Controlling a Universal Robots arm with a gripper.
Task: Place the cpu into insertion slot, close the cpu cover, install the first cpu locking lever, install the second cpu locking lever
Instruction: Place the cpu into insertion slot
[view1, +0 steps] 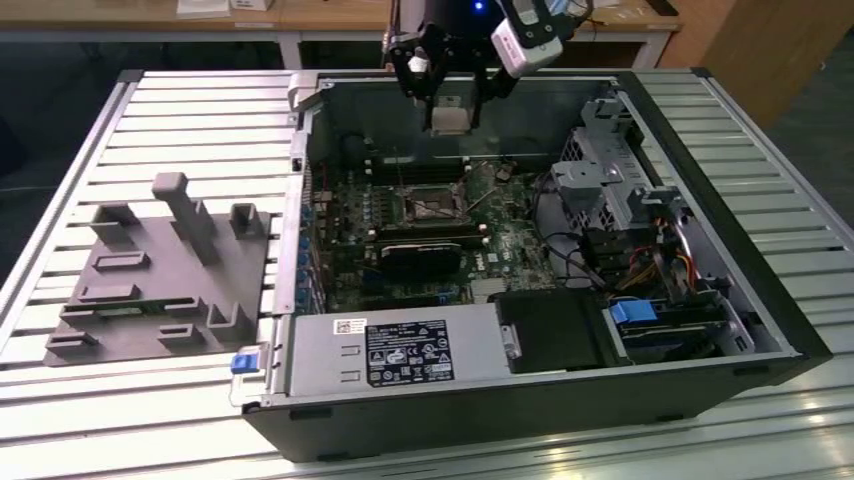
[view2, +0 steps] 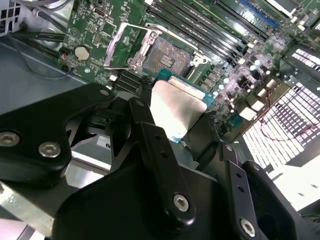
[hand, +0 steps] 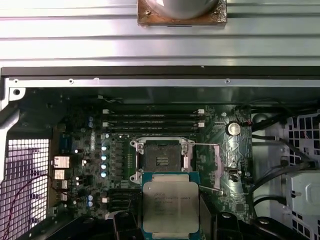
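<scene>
Silvery-tan cpu clamped in gripper, upper centre of exterior view — seemingly placement step; bare insertion slot likely demands square alignment.

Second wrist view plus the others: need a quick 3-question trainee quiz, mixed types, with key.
1. Short answer: what does the pincer grip?
2. True or false: the socket is empty.
3. The cpu cover is: A swung open, B shut over the socket, C lying on the slatted table.
Key: 1 the cpu; 2 true; 3 A.
</scene>
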